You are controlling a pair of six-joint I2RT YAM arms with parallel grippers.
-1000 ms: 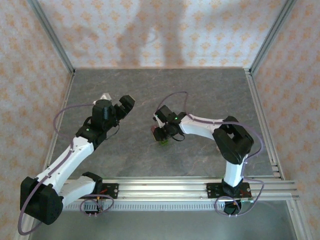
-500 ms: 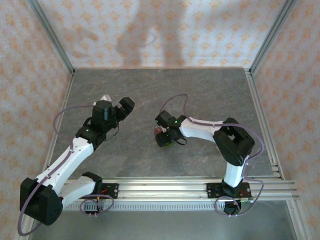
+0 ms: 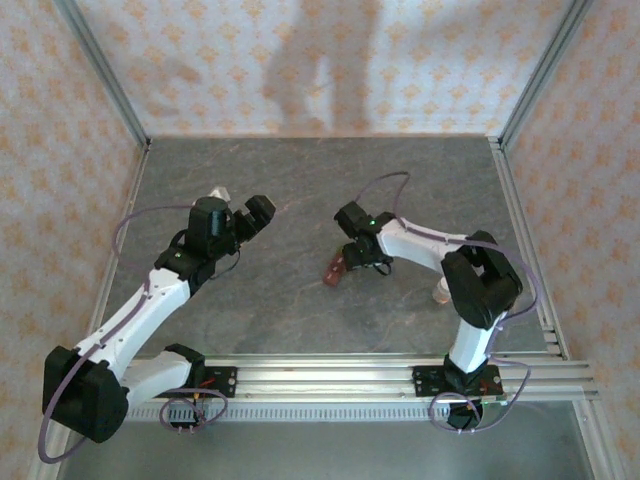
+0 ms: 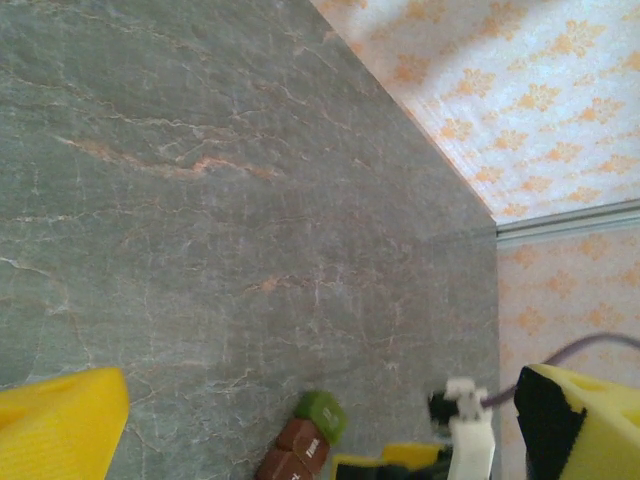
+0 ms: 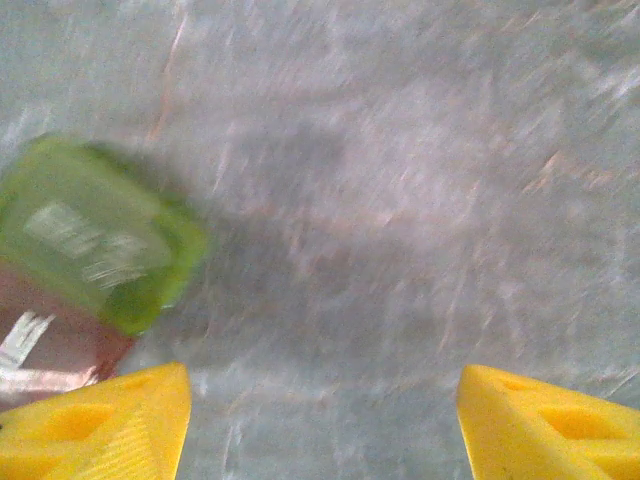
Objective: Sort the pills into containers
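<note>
Left gripper [image 3: 250, 213] has its jaws released wide, nothing between them, hovering over the left side of the grey marbled tabletop [image 3: 300, 165]. Right gripper [image 5: 318, 425] also has its jaws apart and holds nothing. The containers [image 3: 335, 268], a reddish-brown strip with a green end, lie flat mid-tabletop, just beside the right jaws on their left. Right wrist view is blurred, with the green end [image 5: 95, 235] ahead-left of the left fingertip [image 5: 110, 415]. A small orange object [image 3: 441, 291] is partly hidden by the right arm's elbow. Patterned walls [image 3: 300, 60] surround the tabletop.
</note>
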